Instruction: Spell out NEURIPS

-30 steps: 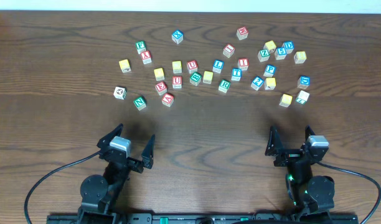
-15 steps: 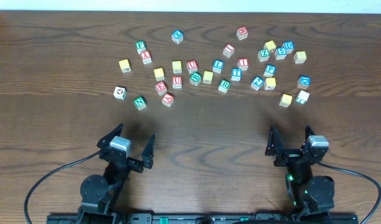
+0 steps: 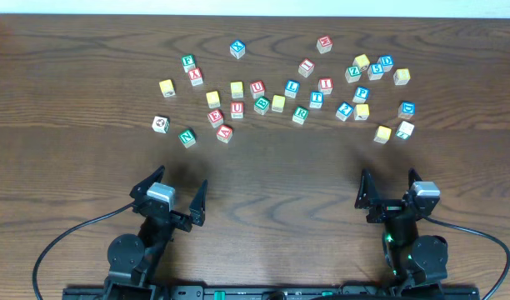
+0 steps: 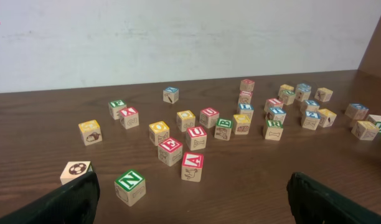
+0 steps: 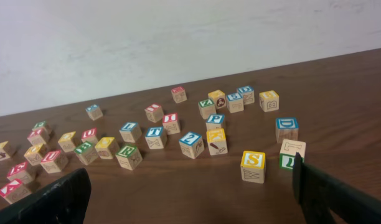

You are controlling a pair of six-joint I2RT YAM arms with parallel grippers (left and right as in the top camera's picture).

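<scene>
Several wooden letter blocks lie scattered across the far half of the table. In the overhead view I see a green N (image 3: 187, 137), a red E (image 3: 215, 117), a red U (image 3: 237, 110), a green R (image 3: 300, 115), a red I (image 3: 325, 85), a blue P (image 3: 361, 94) and a yellow S (image 3: 382, 133). The left wrist view shows the N (image 4: 129, 186), E (image 4: 170, 150) and U (image 4: 196, 137). The right wrist view shows the S (image 5: 253, 165) and R (image 5: 128, 155). My left gripper (image 3: 173, 192) and right gripper (image 3: 388, 187) are open, empty and near the front edge.
Other blocks lie among these: a red A (image 3: 225, 132), a soccer-ball block (image 3: 161, 124), a blue D (image 3: 386, 62) and a second red U (image 3: 257, 87). Bare wood (image 3: 272, 175) lies between the blocks and the grippers. A white wall stands behind the table.
</scene>
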